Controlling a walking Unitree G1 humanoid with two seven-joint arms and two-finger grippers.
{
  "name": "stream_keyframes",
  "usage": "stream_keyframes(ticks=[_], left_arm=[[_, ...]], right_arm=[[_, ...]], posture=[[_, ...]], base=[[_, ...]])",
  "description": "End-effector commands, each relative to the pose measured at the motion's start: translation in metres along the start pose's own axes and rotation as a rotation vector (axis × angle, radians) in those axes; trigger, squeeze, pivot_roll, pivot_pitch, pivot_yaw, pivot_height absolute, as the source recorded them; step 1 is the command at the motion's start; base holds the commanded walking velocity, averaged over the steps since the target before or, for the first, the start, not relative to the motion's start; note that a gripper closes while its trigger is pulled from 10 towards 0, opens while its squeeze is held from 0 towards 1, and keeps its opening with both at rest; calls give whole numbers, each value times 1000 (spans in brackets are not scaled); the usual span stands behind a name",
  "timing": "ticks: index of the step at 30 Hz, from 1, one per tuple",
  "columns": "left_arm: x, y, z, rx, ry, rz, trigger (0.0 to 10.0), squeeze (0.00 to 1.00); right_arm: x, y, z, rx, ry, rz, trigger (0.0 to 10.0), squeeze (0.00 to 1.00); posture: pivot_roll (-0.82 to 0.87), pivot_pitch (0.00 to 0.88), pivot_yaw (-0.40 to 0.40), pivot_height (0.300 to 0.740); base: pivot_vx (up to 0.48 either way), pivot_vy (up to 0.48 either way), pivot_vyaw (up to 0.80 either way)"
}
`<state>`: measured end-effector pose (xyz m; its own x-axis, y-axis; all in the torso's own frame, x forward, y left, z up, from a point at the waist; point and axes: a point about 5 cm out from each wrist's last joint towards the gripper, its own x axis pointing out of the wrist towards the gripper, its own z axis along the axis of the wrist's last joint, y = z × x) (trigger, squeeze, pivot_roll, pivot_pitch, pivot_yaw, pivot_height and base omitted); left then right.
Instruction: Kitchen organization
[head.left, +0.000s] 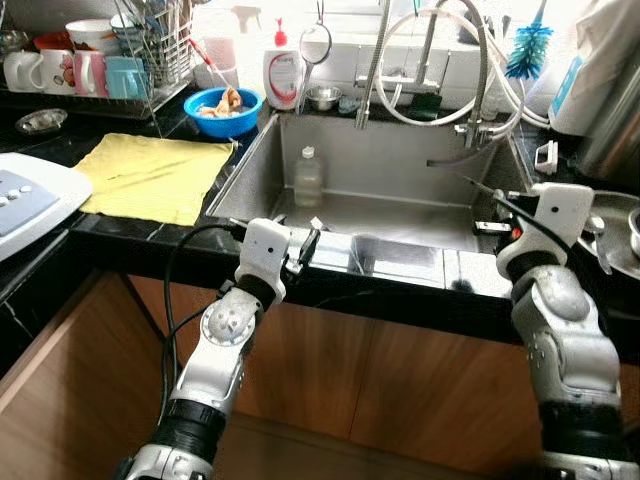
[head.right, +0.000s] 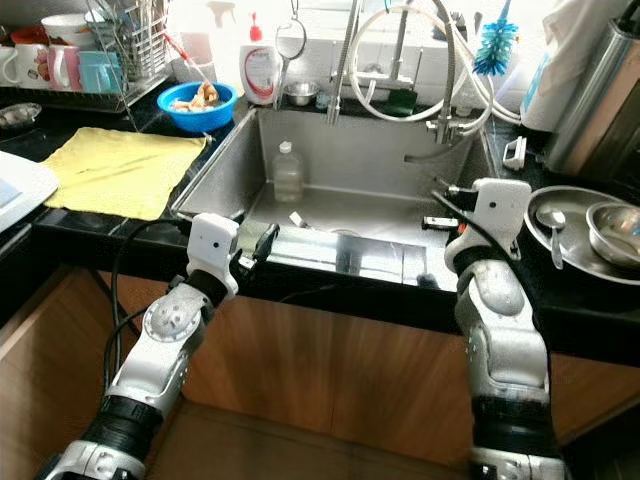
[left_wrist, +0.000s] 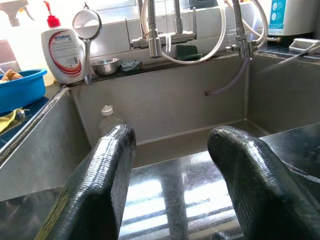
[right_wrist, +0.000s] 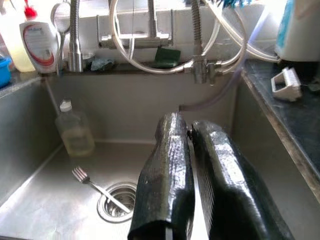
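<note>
Stainless steel sink (head.left: 390, 160) is sitting recessed in the black countertop, directly ahead of the robot. Inside it: a clear plastic bottle with a white cap (head.left: 308, 177) standing upright against the back wall, toward the sink's left side, and a metal fork (right_wrist: 95, 186) lying flat on the basin floor, its handle end reaching over the round drain strainer (right_wrist: 116, 202)

Left gripper (head.left: 306, 249) is hovering at the sink's glossy front rim, left part, fingers (left_wrist: 102, 185) spread wide with nothing between them. Right gripper (right_wrist: 189, 165) is reaching over the right part of the front rim, pointing into the basin; its two fingers are lying nearly together, only a thin gap, gripping nothing

Behind the sink on the ledge: chrome faucets with looped hoses (head.left: 430, 70), a small steel bowl (head.left: 322, 96), a dark green sponge (right_wrist: 166, 56), and a white soap bottle with a red pump (head.left: 284, 70). A round wire strainer (head.left: 315, 42) is hanging beside that bottle

Left of the sink: a blue plastic bowl with food scraps (head.left: 223, 110), a yellow cloth (head.left: 155, 175) spread flat on the counter, and a wire dish rack (head.left: 150, 50) with mugs beside it. Right of the sink: a steel plate holding a spoon and a bowl (head.right: 585, 235), and a blue bottle brush (head.left: 528, 45) standing upright
</note>
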<state>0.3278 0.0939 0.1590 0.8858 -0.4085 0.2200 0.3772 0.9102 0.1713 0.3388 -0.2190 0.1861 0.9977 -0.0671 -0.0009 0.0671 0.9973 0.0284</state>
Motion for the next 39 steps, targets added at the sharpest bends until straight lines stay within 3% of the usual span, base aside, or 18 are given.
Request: stream_keyframes(ticks=[1, 10, 19, 20, 34, 35, 36, 37, 39], left_arm=[[3, 0, 3, 6, -12, -2, 10000, 0], [6, 0, 4, 8, -17, 2, 10000, 0], [5, -1, 4, 7, -17, -1, 10000, 0], [5, -1, 4, 7, -16, 0, 10000, 0], [4, -1, 3, 7, -13, -1, 10000, 0], [4, -1, 3, 7, -13, -1, 10000, 0], [4, -1, 3, 6, -12, -2, 10000, 0], [4, -1, 3, 6, -12, -2, 10000, 0], [3, -1, 3, 6, -10, -4, 10000, 0]], right_arm=[[6, 0, 4, 13, -9, 23, 10000, 0], [33, 6, -7, 18, 92, 120, 10000, 0], [45, -6, -19, 22, 175, 59, 10000, 0], [45, -6, -19, 28, 174, 60, 10000, 1000], [50, -5, -17, 25, 154, 48, 10000, 1000], [51, -5, -12, -17, 124, 35, 10000, 733], [50, -3, -2, -92, 56, 16, 10000, 0], [50, -3, -2, -92, 56, 16, 10000, 0], [46, 3, 13, -136, -58, -5, 10000, 0]], posture=[[-3, 0, -26, 740], [8, 0, -30, 740], [18, 0, -36, 740], [20, 0, -36, 740], [17, 0, -35, 740], [17, 0, -33, 740], [15, 0, -32, 740], [15, 0, -32, 740], [15, 0, -31, 740]], base=[[0, 0, 0], [0, 0, 0], [0, 0, 0], [0, 0, 0], [0, 0, 0], [0, 0, 0], [0, 0, 0], [0, 0, 0], [0, 0, 0]])
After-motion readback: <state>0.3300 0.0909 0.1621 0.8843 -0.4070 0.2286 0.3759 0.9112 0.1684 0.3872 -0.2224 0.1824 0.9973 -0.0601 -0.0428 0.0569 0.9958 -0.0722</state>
